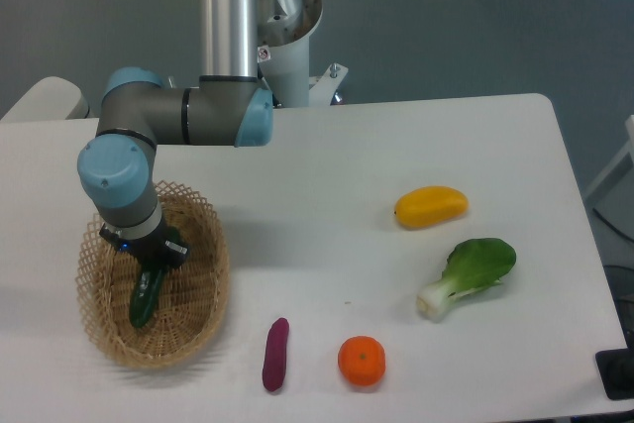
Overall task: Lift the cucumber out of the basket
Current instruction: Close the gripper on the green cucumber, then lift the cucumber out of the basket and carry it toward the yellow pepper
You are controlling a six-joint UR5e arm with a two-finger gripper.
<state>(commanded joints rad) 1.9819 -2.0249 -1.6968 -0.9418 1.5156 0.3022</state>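
A dark green cucumber lies lengthwise inside an oval wicker basket at the left end of a white table, its upper end hidden beneath the robot's gripper, which is lowered onto it; whether the fingers have closed on it cannot be made out from this angle. The cucumber looks firm, smooth and probably a little slippery, fairly light, so a hold across its width near the middle would likely balance best.
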